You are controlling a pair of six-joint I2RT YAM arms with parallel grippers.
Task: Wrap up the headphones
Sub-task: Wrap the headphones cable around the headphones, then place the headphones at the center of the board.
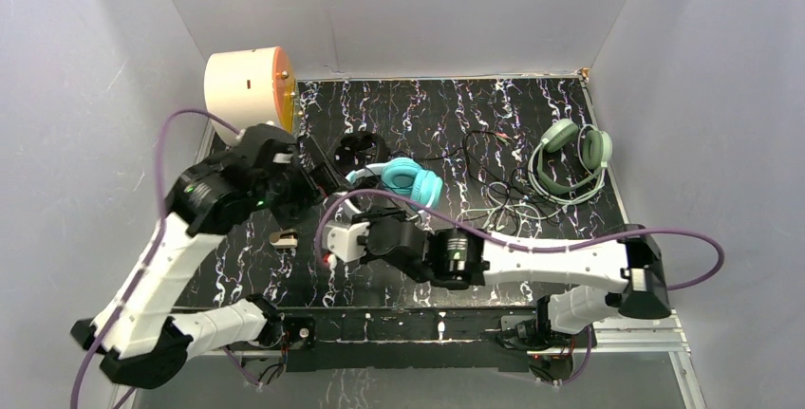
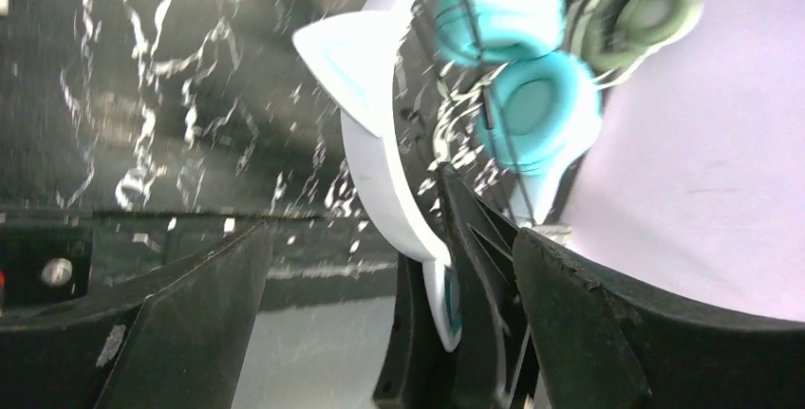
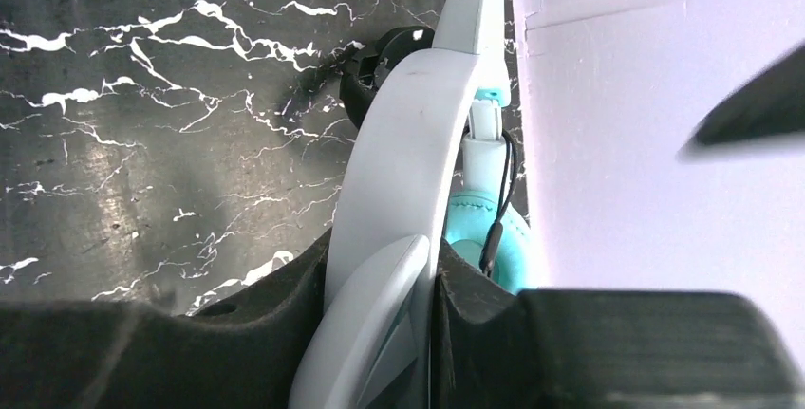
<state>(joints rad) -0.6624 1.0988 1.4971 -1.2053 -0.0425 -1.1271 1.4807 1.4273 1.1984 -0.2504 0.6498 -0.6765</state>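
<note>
You see a glossy black bench, veined white like marble. The teal headset has a smooth, satin-plastic white band, and the fingers are matt, grainy black plastic.

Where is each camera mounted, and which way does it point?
Top external: above and behind the bases, looking down on the table; left arm and right arm show.
Left wrist: on the left arm, facing the teal headset's white band; the left gripper, open, frames the bottom.
Right wrist: on the right arm, close on that band; the right gripper clamps it.
Shared: all see the teal headset; top and left wrist also the green headset.
</note>
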